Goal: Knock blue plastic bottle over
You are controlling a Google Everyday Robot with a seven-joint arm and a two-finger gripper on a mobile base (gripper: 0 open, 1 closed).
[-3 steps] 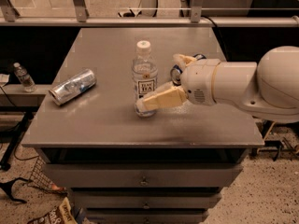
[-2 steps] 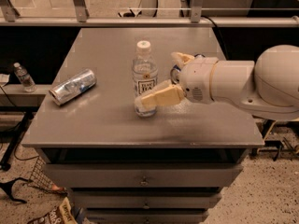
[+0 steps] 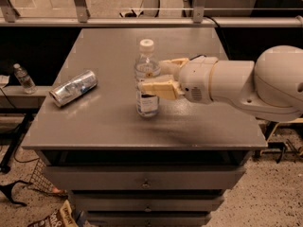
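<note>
Now well into the grasp step, with the tipping itself not yet done. Standing upright near the middle of the table (image 3: 113, 126): the bottle (image 3: 146, 79), white cap up, base flat on the grey top. Reaching in from the right at label height: the gripper (image 3: 160, 75), fingers (image 3: 156, 87) apart, one crossing in front of the label, the other farther back and just right of the shoulder. Hard to say whether pressing on the plastic or only close beside it. Judged next: closing the fingers on the bottle, then lifting and tilting it, so as to tip and not merely slide. Need to close before the lift. Worth minding the can (image 3: 73, 87), lying on its side well to the left, and the near edge, to avoid a roll off the top once down.
</note>
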